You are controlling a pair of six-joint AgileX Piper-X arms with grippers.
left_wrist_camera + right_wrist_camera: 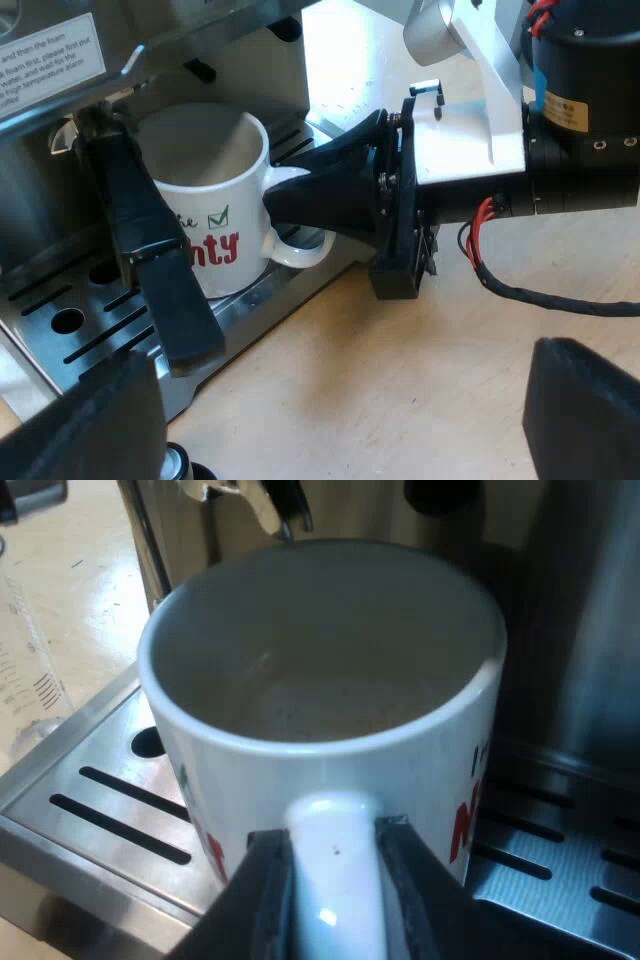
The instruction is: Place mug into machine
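A white mug [215, 235] with red lettering is upright on the espresso machine's drip tray [60, 320], under the machine's front. My right gripper [290, 205] is shut on the mug's handle. In the right wrist view the mug [330, 620] is empty, and my right gripper [335, 905] pinches its white handle from both sides. Whether the mug's base touches the drip tray [120, 815] is hidden. My left gripper [340, 425] hangs open over the wooden table beside the machine, a little away from the mug, its fingers [80, 425] wide apart and holding nothing.
A dark handle [150, 250] slopes down from the espresso machine [60, 60] close against the mug's side. A measuring glass [20, 670] stands on the table beside the tray. The machine's steel body [590, 630] rises right behind the mug.
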